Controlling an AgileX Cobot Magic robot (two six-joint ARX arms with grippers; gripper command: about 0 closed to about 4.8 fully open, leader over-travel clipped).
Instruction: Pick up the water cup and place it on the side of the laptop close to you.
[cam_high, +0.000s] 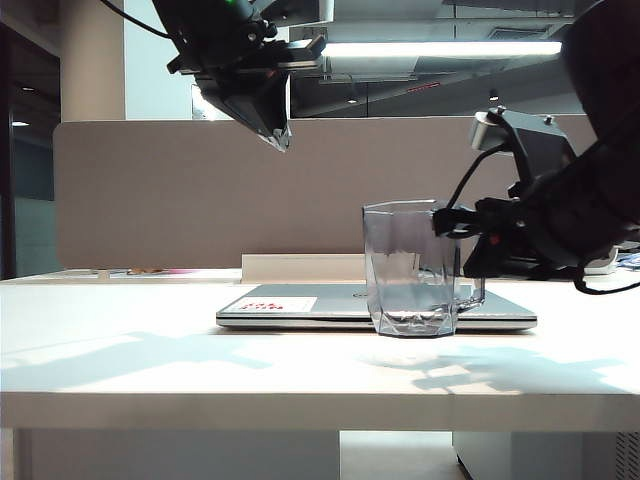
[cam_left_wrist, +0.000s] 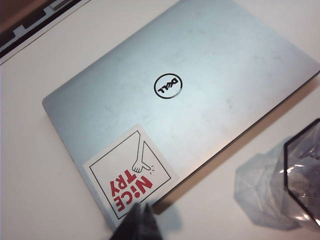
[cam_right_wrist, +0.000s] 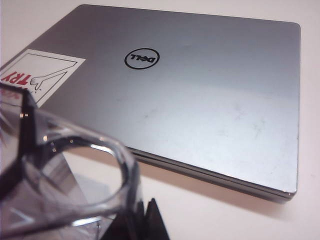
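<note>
On the lid of the laptop (cam_left_wrist: 200, 70) under my left wrist camera I read the round "DELL" logo (cam_left_wrist: 168, 86), black on silver, at the middle of the frame. Lower left of it sits a white sticker (cam_left_wrist: 131, 172) printed "NiCE TRY" in red, with a small drawn hand above the words. My right wrist camera shows the same logo in its upper middle, and only "TRY" of the sticker at the left edge. In the exterior view the sticker's red print is too small to read.
</note>
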